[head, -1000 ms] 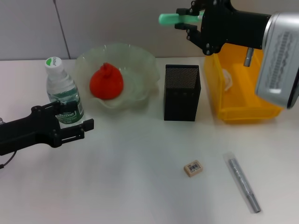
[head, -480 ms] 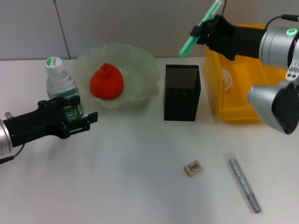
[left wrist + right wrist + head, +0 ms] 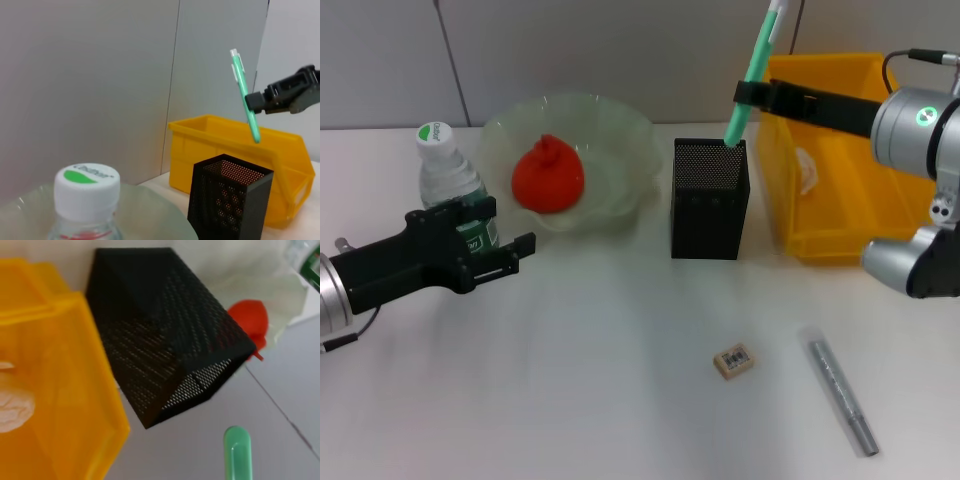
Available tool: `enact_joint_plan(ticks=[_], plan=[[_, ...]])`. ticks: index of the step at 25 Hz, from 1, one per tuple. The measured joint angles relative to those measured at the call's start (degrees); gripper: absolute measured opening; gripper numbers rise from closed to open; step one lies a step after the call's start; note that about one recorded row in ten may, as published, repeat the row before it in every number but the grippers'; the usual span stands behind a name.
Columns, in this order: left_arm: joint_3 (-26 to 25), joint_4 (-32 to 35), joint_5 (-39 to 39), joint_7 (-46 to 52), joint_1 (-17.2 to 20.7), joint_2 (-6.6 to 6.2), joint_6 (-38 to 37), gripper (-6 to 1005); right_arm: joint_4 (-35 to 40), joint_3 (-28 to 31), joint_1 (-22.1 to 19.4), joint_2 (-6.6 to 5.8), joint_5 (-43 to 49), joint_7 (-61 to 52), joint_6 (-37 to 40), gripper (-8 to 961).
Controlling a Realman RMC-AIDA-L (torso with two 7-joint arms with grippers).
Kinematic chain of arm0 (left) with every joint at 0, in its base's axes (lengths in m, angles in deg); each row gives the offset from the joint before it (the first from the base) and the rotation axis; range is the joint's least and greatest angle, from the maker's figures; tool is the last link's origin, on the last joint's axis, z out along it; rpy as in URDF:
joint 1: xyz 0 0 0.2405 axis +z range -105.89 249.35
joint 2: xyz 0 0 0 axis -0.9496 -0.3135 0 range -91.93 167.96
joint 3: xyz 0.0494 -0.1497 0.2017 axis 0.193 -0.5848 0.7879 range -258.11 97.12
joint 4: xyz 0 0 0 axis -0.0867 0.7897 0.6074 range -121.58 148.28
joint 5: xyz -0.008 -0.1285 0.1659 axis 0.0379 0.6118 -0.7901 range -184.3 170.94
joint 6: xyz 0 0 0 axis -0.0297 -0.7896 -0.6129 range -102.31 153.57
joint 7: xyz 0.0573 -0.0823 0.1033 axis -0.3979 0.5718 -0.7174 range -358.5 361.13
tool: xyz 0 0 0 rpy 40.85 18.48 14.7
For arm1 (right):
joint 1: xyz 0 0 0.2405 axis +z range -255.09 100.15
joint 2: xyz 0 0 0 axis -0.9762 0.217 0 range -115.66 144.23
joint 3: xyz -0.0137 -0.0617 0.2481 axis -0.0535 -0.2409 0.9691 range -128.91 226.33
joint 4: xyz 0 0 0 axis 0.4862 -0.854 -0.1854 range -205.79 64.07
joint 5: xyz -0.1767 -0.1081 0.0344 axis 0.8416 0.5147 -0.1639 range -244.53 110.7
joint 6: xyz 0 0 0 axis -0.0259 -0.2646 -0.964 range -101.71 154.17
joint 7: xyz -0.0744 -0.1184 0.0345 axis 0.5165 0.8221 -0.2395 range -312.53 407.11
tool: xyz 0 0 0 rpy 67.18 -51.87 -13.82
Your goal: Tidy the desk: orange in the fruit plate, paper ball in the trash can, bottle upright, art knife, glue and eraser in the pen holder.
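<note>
At the left of the head view, the left gripper sits low by the bottle. Its jaws look spread apart and hold nothing. The bottle stands upright just behind it. It is clear thin plastic, probably light and a bit squishy, so the middle by the label is the best place to hold it.

Next to the right is the fruit plate, with the orange already inside. The orange looks round and smooth and may roll.

In the middle stands the pen holder, stiff black mesh. Just above its far right corner hangs the green art knife, tip down. It is thin, hard and light, and may be slippery. The right gripper pinches it around the middle.

Lower down on the desk lie the eraser and, further right, the glue, a grey stick. Both are small and easy to nudge away.

At the upper right is the trash can, with the paper ball inside.

A second ago the knife lay sideways, higher up. Half a second ago it leaned. Now it stands almost straight over the holder. The left gripper has crept a little to the right.
</note>
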Motion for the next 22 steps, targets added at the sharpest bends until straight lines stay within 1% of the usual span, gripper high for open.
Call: enact_joint_plan(ticks=[2, 4, 6, 7, 11, 15, 16, 17, 18, 22], plan=[[-0.18, -0.62, 0.16, -0.18, -0.09, -0.03, 0.0, 786, -0.08, -0.57, -0.66, 0.05, -0.03, 4.27, -0.09, 221], [-0.21, -0.7, 0.45, -0.23, -0.06, -0.06, -0.01, 786, -0.01, -1.06, -0.96, 0.05, -0.04, 5.45, -0.55, 222], [-0.2, -0.71, 0.63, -0.27, 0.13, -0.02, -0.08, 786, 0.15, -2.51, -1.51, 0.02, -0.05, 7.41, -2.04, 223], [-0.2, -0.7, 0.7, -0.32, 0.24, 0.01, -0.09, 786, 0.17, -4.0, -1.83, -0.08, -0.06, 9.1, -4.03, 223], [-0.19, -0.76, 0.75, -0.57, 0.29, 0.1, -0.01, 786, -0.4, -5.13, -1.86, -0.13, -0.07, 11.41, -5.53, 225], [-0.18, -2.62, 1.87, -3.21, 0.35, 0.12, 0.31, 786, -1.9, -7.08, -1.58, -0.13, -0.01, 13.89, -7.55, 227], [-0.18, -3.15, 2.43, -4.14, 0.35, 0.07, 0.35, 786, -2.55, -7.71, -1.46, -0.13, 0.0, 14.58, -8.42, 228], [-0.22, -3.63, 3.12, -5.22, 0.49, -0.01, 0.35, 786, -3.8, -9.26, -1.07, -0.13, 0.05, 15.21, -11.23, 228], [-0.22, -3.63, 3.12, -5.22, 0.49, -0.01, 0.35, 786, -3.8, -9.26, -1.07, -0.13, 0.05, 15.21, -11.23, 229], [-0.27, -3.73, 3.5, -5.57, 0.95, -0.06, 0.36, 786, -5.63, -12.85, -0.17, -0.12, 0.16, 15.32, -17.39, 231]])
